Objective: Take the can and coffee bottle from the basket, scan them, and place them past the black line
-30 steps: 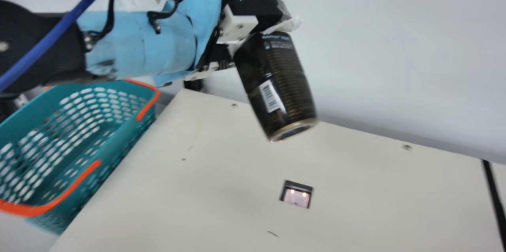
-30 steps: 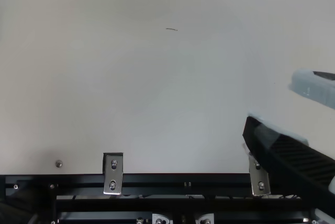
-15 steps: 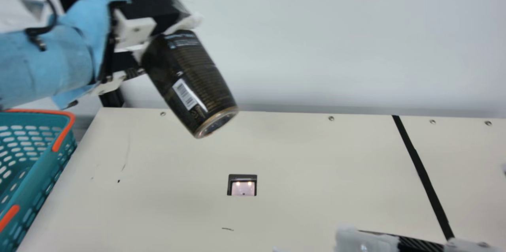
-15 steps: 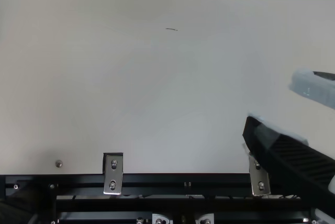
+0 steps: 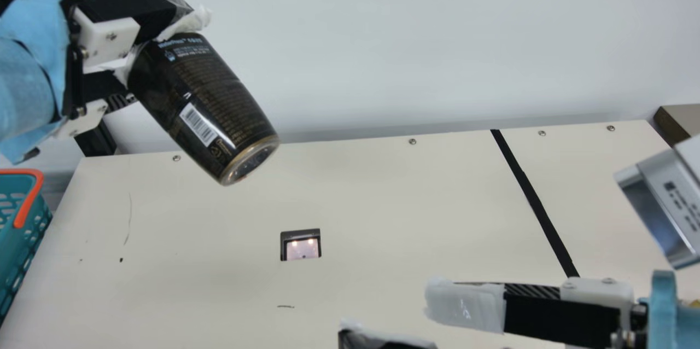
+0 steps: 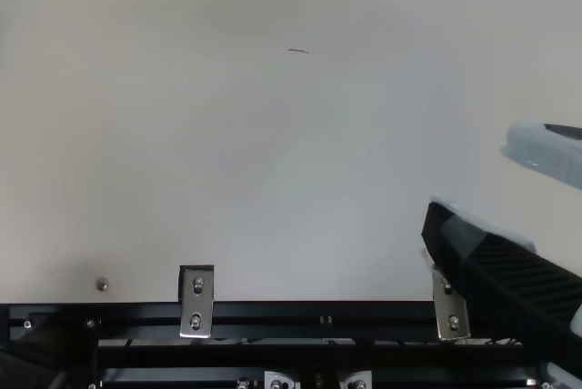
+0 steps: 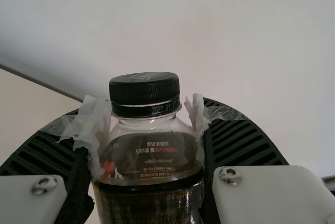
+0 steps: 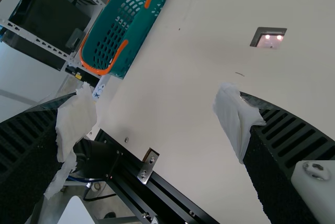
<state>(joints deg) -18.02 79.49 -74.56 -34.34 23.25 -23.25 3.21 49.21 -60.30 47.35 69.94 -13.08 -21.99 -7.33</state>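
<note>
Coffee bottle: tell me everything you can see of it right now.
The coffee bottle is dark and glossy, with a ribbed black cap screwed on, a see-through neck that looks like plastic, and small print around the body. A white barcode label and a gold-coloured base rim show. The left gripper grips it below the neck, its white-wrapped fingers on both sides. It is tilted, base lower, raised above the cream table.

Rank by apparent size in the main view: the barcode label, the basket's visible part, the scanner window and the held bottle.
1. Bottle, likely enlarged by nearness to the camera
2. Basket, cut off by the picture's edge
3. Scanner window
4. Barcode label
</note>
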